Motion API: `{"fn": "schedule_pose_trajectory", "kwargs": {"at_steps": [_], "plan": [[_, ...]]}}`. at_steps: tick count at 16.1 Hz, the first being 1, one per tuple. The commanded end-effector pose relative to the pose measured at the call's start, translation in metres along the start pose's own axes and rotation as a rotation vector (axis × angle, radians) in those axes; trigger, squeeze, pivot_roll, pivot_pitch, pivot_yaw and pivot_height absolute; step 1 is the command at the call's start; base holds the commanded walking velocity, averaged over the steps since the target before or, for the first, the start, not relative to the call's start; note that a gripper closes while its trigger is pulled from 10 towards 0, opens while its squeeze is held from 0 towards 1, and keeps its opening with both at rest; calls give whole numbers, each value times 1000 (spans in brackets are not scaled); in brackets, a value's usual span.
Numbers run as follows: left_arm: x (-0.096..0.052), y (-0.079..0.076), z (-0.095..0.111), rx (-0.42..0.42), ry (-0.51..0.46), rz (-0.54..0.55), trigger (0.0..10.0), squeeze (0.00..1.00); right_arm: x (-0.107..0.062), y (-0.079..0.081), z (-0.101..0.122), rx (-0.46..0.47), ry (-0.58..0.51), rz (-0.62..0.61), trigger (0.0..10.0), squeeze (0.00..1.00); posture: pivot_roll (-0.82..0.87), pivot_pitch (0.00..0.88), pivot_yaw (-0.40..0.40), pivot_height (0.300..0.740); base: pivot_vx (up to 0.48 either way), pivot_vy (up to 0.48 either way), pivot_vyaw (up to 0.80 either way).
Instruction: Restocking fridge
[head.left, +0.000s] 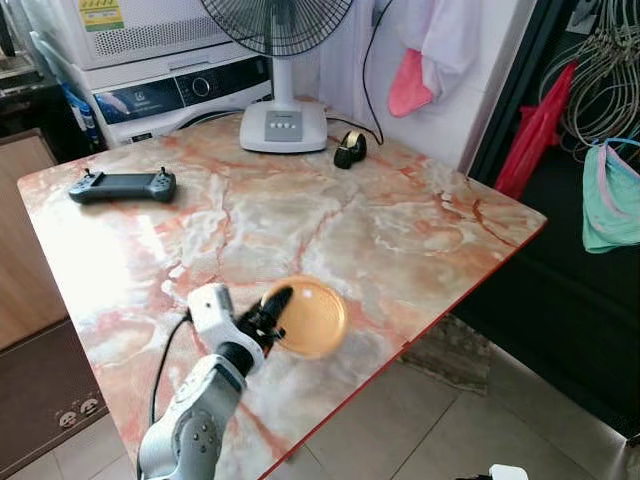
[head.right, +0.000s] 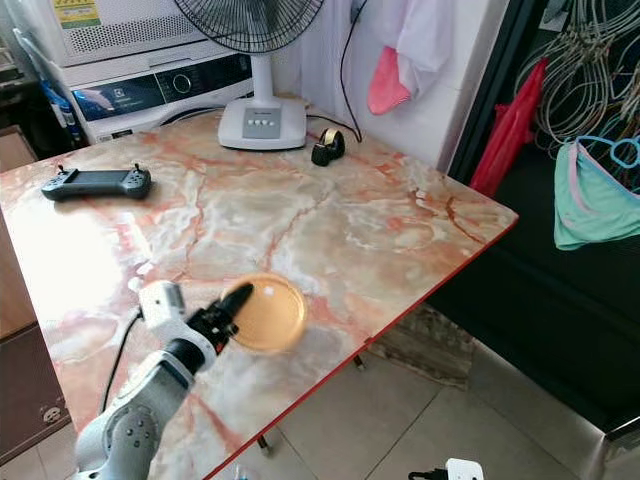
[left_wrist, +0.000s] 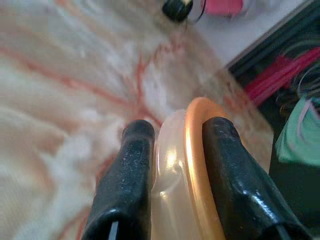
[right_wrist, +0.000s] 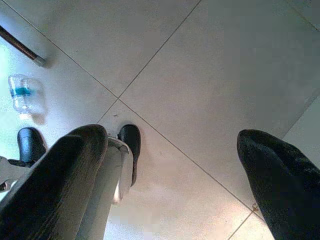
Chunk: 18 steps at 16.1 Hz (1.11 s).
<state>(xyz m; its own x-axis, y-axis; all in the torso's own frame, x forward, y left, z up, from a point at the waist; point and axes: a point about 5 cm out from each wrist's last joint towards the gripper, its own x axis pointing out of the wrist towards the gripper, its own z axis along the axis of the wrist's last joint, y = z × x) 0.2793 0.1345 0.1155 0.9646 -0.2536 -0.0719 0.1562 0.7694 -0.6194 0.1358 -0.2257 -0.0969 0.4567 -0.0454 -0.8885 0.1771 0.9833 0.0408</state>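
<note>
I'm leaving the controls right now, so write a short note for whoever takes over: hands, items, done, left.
Left hand: shut on the orange-rimmed lid, held just above the marble table near its front edge.
Right hand: open, hanging idle over the floor tiles; a water bottle lies on the floor there.
Done: lid picked up.
Left: carry it to the fridge; no fridge in view yet.

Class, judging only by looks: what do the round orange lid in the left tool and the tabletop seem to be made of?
Orange lid: probably opaque plastic, glossy; its rim shines between the left tool's fingers. Table: marble-look, polished, red-veined and reflective; real stone or printed laminate cannot be told.
</note>
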Motion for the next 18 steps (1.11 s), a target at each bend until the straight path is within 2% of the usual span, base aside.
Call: {"fn": "schedule_pose_trajectory", "kwargs": {"at_steps": [1, 3, 4, 5, 7, 11, 18], "plan": [[0, -15, 3, -62, -65, -70, 0, 0, -1, -5, -2, -6, 6, -9, 10000, 0, 89, 0, -66, 740, 0, 0, 0], [-1, -21, 6, -78, -89, -117, 0, 0, -1, -5, -2, -6, 7, -9, 10000, 0, 89, 0, -66, 740, 0, 0, 0], [-3, -31, 10, -105, -120, -190, 6314, 0, -1, -5, -2, -6, 7, -11, 10000, 0, 89, 0, -66, 740, 0, 0, 0], [-5, -37, 13, -111, -139, -240, 10000, 0, -1, -5, -2, -5, 7, -11, 10000, 0, 91, 0, -64, 740, 0, 0, 0], [-6, -44, 13, -69, -132, -292, 10000, 0, -1, -4, -2, -3, 4, -11, 10000, 0, 88, 0, -59, 740, 0, 0, 0], [-9, -53, 17, -24, -159, -326, 10000, 0, -1, -3, -2, 15, -8, -13, 10000, 0, 88, 0, -50, 740, 0, 0, 0], [-10, -51, 14, -24, -156, -305, 10000, 0, -1, -3, -3, 15, -5, -12, 10000, 0, 87, 0, -43, 740, 0, 0, 0]]}}
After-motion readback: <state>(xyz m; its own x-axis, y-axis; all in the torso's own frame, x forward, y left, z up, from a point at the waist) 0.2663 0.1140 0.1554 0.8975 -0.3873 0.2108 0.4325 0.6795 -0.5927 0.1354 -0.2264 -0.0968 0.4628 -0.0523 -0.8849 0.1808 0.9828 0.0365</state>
